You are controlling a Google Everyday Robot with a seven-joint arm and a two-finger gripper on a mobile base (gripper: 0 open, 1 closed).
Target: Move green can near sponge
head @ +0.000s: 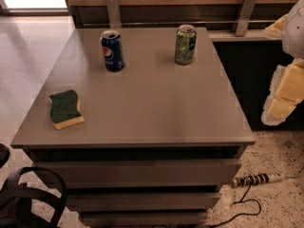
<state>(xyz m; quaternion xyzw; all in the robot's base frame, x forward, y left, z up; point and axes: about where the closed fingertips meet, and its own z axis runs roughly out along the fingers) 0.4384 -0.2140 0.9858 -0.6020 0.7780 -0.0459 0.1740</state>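
Note:
The green can (185, 44) stands upright at the back right of the grey table (152, 108); it has a mottled green and pale label and a silver top. The sponge (65, 108) lies flat near the table's front left edge, dark green top over a yellow base. The gripper (285, 91), white with yellow parts, hangs at the right edge of the view, beyond the table's right side and well to the right of the green can. It holds nothing that I can see.
A blue Pepsi can (112, 50) stands upright at the back left, between the green can and the sponge's side. A wall rail with metal brackets (113, 11) runs behind the table. A power strip (256, 179) and cable lie on the floor at the right.

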